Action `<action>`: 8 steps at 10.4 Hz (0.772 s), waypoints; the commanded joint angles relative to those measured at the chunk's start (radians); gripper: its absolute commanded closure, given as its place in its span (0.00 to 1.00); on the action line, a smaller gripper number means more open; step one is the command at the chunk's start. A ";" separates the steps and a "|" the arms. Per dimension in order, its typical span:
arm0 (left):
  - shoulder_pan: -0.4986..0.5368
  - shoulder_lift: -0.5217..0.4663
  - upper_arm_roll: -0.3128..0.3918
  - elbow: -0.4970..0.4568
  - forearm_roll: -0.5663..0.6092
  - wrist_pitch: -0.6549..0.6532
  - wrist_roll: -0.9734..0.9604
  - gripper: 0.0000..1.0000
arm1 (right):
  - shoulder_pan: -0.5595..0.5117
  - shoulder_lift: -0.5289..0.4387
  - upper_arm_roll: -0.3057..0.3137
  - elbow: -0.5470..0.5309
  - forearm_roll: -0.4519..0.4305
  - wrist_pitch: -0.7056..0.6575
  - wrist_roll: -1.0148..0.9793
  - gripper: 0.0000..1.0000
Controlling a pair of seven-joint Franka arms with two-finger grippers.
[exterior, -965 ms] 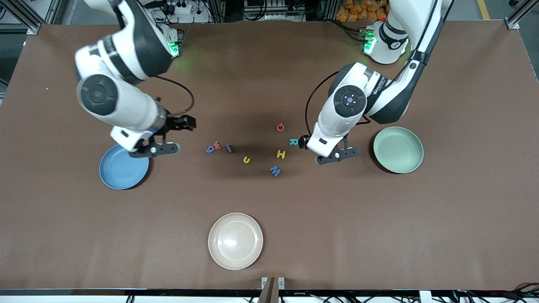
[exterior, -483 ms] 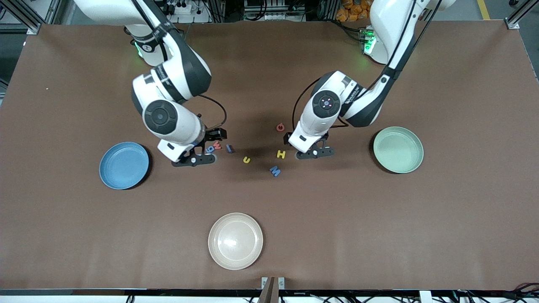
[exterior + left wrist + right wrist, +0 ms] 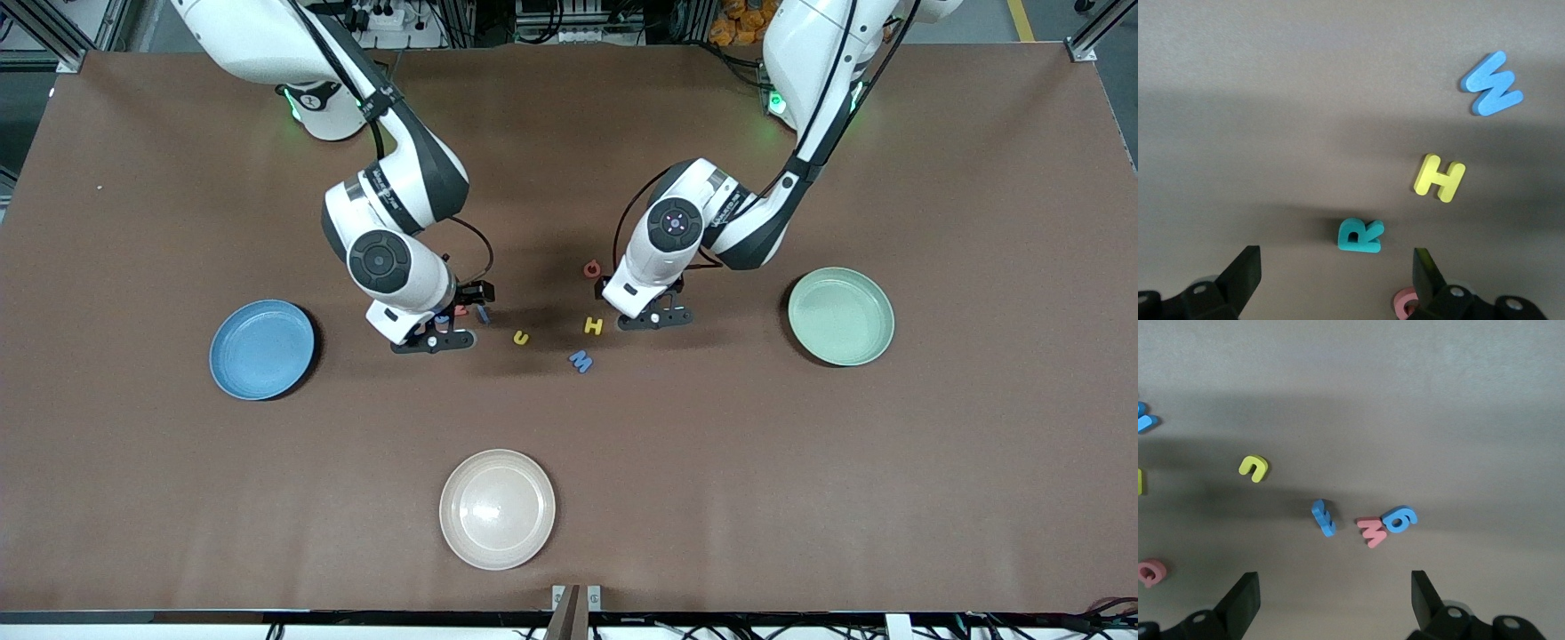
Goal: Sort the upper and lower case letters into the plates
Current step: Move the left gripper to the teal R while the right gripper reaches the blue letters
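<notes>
The left gripper (image 3: 1331, 280) hangs wide open over the teal R (image 3: 1360, 235), holding nothing. The right gripper (image 3: 1331, 600) hangs wide open too, over the red w (image 3: 1372, 531) and blue g (image 3: 1399, 519), holding nothing. The other letters lie between the two arms. The blue plate (image 3: 261, 348) sits toward the right arm's end, the green plate (image 3: 840, 316) toward the left arm's end.

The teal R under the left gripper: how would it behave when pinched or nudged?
The chunky teal letter R looks matte and foam-like, so probably light with a little give. It lies flat on the brown table, so it should slide rather than roll. Being small between the left gripper's open fingers, it may twist.
</notes>
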 commanded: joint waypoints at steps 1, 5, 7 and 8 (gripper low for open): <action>-0.030 0.059 0.002 0.025 0.004 0.044 0.012 0.00 | 0.051 0.048 -0.006 -0.001 -0.069 0.087 0.071 0.00; -0.033 0.069 0.002 0.009 0.009 0.058 0.042 0.00 | 0.077 0.110 -0.006 -0.003 -0.179 0.150 0.100 0.00; -0.033 0.076 0.003 0.004 0.061 0.061 0.048 0.00 | 0.078 0.124 -0.008 -0.004 -0.194 0.167 0.100 0.00; -0.038 0.082 0.002 0.010 0.087 0.061 0.045 0.00 | 0.075 0.130 -0.006 -0.009 -0.217 0.168 0.100 0.00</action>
